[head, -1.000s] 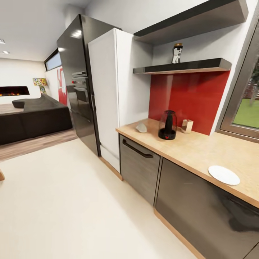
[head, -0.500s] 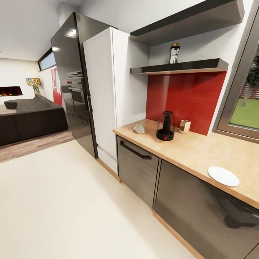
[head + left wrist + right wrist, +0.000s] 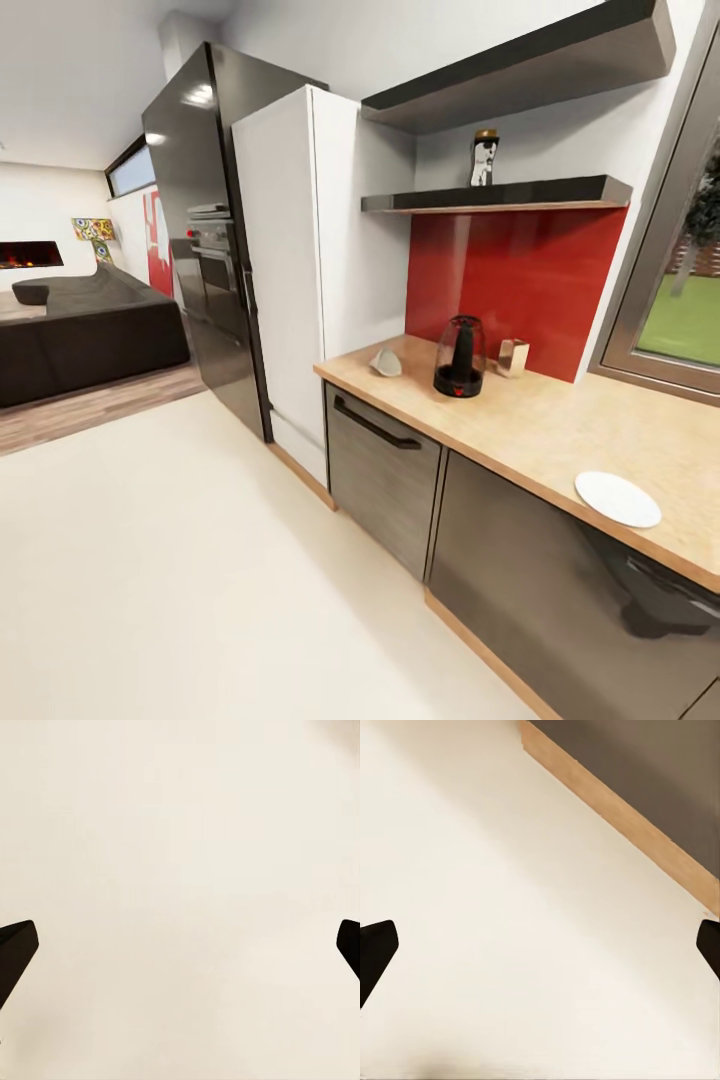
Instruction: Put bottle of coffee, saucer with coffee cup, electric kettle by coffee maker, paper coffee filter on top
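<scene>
Electric kettle (image 3: pixel 461 357) stood on the desk (image 3: pixel 560 420) near the red backsplash (image 3: pixel 520 280), paper coffee filter (image 3: pixel 385 362) near it. Saucer (image 3: pixel 617 498) lay near the desk's front edge. Bottle of coffee (image 3: pixel 484 158) sat on the kitchen shelf (image 3: pixel 500 195). Left gripper (image 3: pixel 180 945) and right gripper (image 3: pixel 540 945) were spread wide, empty, over floor (image 3: pixel 180 832).

countertop (image 3: pixel 560 425): light wood-grain, runs from frame centre to right edge, over grey cabinets. On it: paper coffee filter (image 3: pixel 385 362) near its left end, electric kettle (image 3: pixel 460 358) upright right of that, small tan box-like item (image 3: pixel 514 356) just right of kettle by the red backsplash, saucer (image 3: pixel 617 498) well apart at lower right near front edge. kitchen shelf (image 3: pixel 500 195) upper centre-right carries bottle of coffee (image 3: pixel 484 158), upright.
</scene>
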